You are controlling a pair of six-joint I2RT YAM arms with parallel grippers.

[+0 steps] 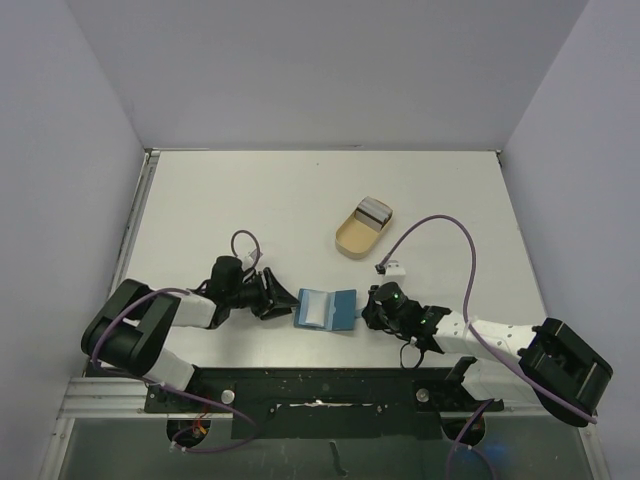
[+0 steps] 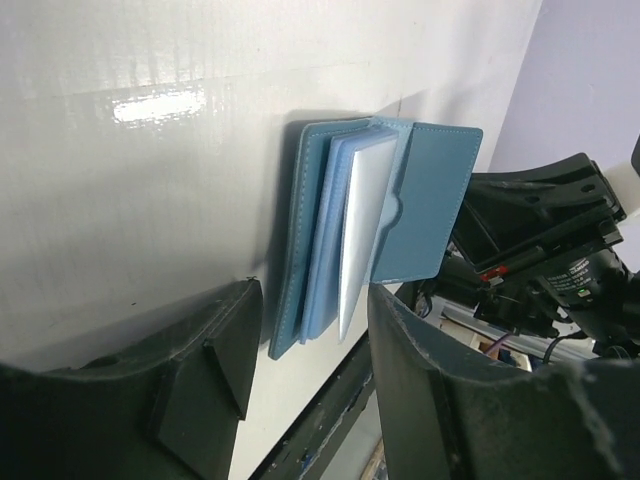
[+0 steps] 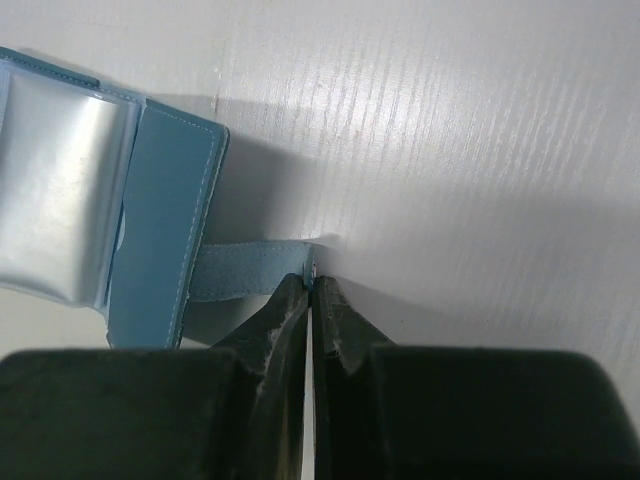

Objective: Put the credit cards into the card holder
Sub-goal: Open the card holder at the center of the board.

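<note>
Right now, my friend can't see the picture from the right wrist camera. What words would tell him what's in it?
The right gripper is shut on the tip of the closing tab of a blue card holder, which lies open on the white table. A silvery clear plastic sleeve shows in it at the left.

From my feed I see a white table [image 1: 250, 190] boxed in by plain pale lavender walls: a left wall [image 1: 60, 150], a far wall [image 1: 320, 70] and a right wall [image 1: 590, 150]. An aluminium rail [image 1: 100, 403] runs along the near edge. A light somewhere overhead, I think, leaves a bright glare [image 2: 160, 103] on the tabletop.
</note>
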